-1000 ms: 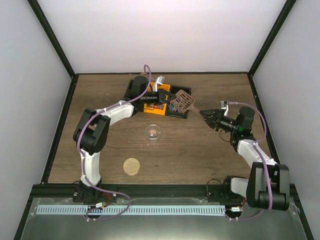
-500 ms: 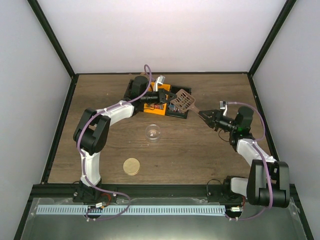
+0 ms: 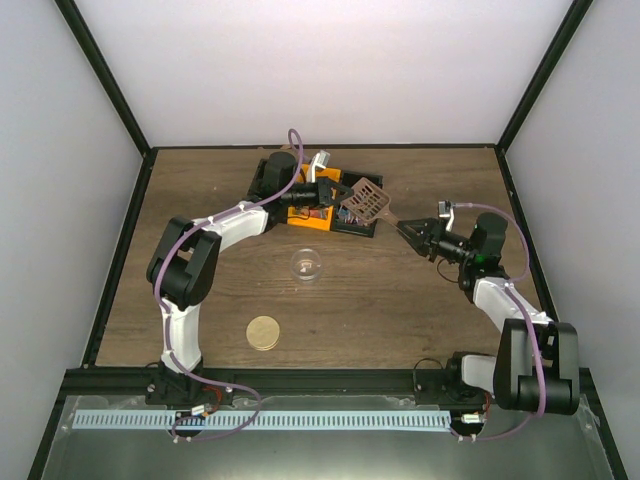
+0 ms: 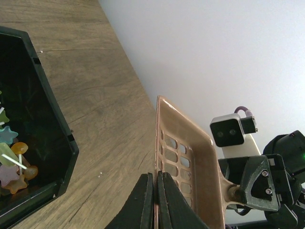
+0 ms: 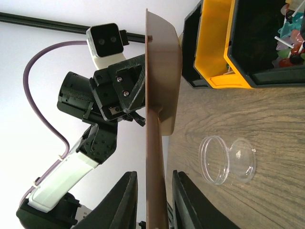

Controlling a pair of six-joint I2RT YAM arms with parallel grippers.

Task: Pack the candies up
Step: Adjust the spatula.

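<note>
The candies (image 4: 12,157) are small coloured pieces lying in a black bin (image 4: 47,143); they also show at the top right of the right wrist view, candies (image 5: 291,36). A brown slotted scoop (image 3: 367,200) hangs over the bins at the back. My left gripper (image 3: 340,195) is shut on the scoop's side rim (image 4: 157,143). My right gripper (image 3: 408,229) straddles the scoop's handle (image 5: 153,157), its jaws apart with a gap on each side. The scoop (image 4: 190,157) looks empty.
An orange bin (image 3: 310,222) and a black bin (image 3: 357,227) stand side by side at the back middle. A clear round jar (image 3: 306,265) sits mid-table. A round tan disc lid (image 3: 263,332) lies nearer the front.
My right gripper has barely moved along the scoop's handle. The left arm and the scoop have barely moved.
</note>
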